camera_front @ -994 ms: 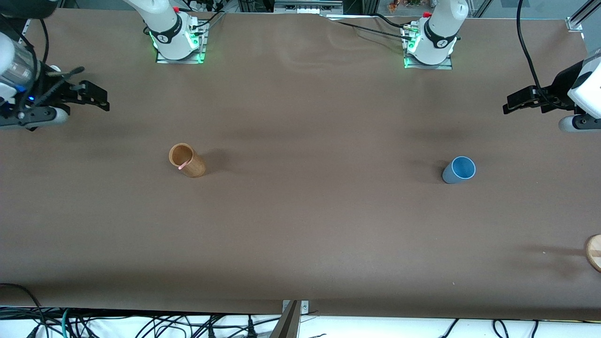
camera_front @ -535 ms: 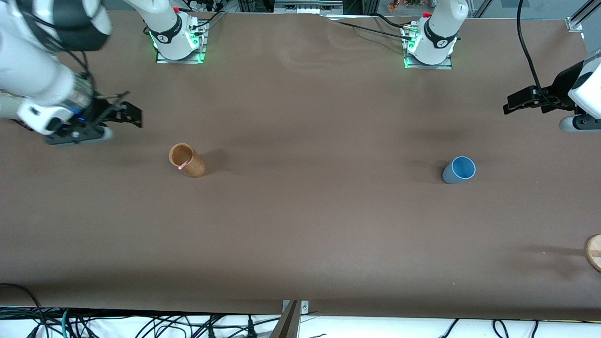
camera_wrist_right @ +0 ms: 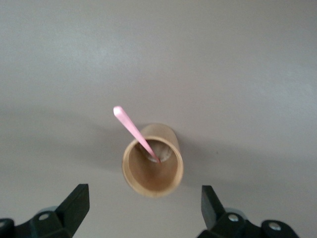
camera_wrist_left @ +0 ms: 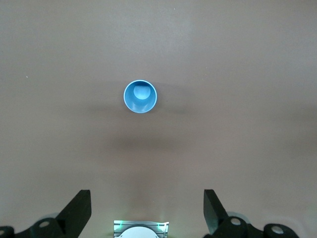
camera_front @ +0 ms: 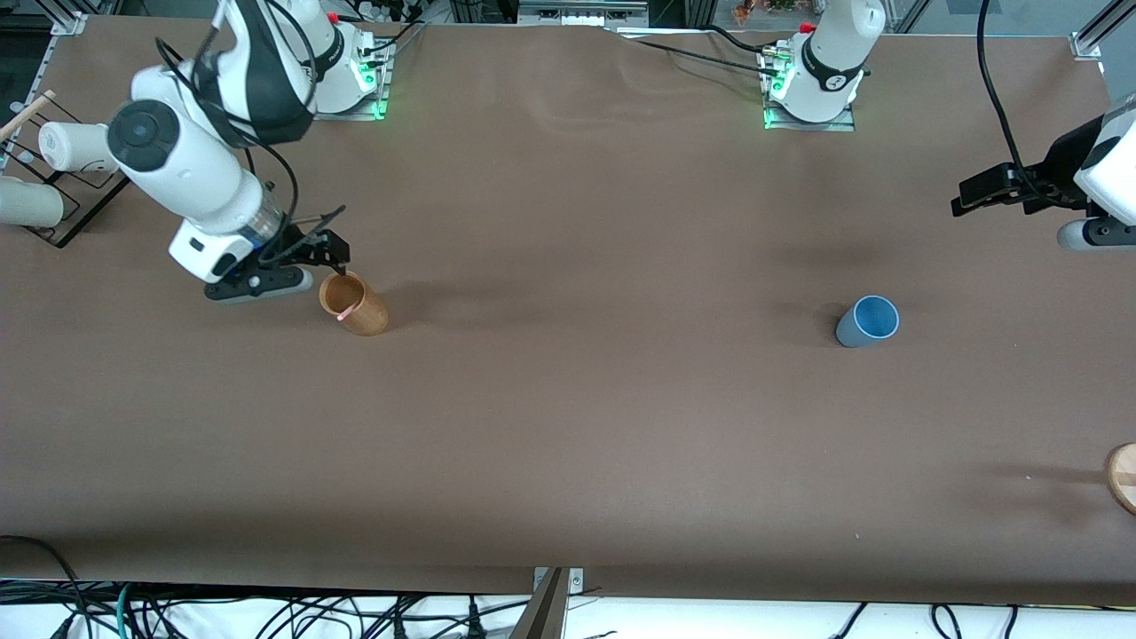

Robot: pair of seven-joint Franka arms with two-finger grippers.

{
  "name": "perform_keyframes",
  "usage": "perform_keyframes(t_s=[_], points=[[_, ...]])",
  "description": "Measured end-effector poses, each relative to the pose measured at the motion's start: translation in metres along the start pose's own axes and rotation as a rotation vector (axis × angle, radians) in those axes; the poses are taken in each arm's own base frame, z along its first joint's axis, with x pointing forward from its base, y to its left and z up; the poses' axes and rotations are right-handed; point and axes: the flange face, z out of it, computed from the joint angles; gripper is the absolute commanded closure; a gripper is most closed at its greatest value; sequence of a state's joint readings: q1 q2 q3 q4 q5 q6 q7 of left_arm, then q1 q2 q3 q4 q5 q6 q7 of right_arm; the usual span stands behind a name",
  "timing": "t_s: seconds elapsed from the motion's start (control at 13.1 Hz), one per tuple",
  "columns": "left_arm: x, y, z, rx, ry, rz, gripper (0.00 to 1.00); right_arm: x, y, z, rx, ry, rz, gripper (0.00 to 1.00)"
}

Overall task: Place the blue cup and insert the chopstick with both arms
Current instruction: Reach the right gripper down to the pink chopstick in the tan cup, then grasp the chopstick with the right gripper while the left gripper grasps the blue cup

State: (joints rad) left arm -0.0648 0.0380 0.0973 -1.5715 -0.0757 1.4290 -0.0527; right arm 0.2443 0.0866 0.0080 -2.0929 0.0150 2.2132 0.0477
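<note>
The blue cup point(camera_front: 867, 321) stands upright and empty toward the left arm's end of the table; it also shows in the left wrist view point(camera_wrist_left: 140, 97). The pink chopstick point(camera_front: 348, 311) leans inside a brown wooden cup point(camera_front: 355, 304), its tip poking over the rim; the right wrist view shows the chopstick point(camera_wrist_right: 135, 133) and the brown cup point(camera_wrist_right: 153, 161). My right gripper point(camera_front: 327, 255) is open and empty, still well above the brown cup point(camera_wrist_right: 143, 208). My left gripper point(camera_front: 972, 193) is open and empty, waiting high over the table's end point(camera_wrist_left: 147, 210).
A black wire rack point(camera_front: 67, 209) with white cups point(camera_front: 75, 146) and a pale wooden stick point(camera_front: 27, 111) stands at the right arm's end. A round wooden piece point(camera_front: 1123, 477) lies at the table's edge at the left arm's end.
My right arm has swung in from the table's end toward the brown cup, uncovering the rack. The left arm and both cups have not moved.
</note>
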Motion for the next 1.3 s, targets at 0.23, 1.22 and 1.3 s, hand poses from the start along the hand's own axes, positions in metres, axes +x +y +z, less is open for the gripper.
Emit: perform_keyframes(t_s=[0.23, 1.22, 1.3], points=[[0.0, 0.0, 0.0, 0.0, 0.0, 0.0, 0.0, 0.007, -0.01, 0.036, 0.001, 0.009, -0.017, 0.0], [0.037, 0.003, 0.047, 0.012, -0.056, -0.004, 0.0, 0.014, -0.013, 0.071, -0.022, 0.022, -0.047, 0.86], [0.048, 0.004, 0.063, 0.016, -0.072, -0.004, 0.0, 0.014, -0.013, 0.071, -0.023, 0.022, -0.049, 0.96]])
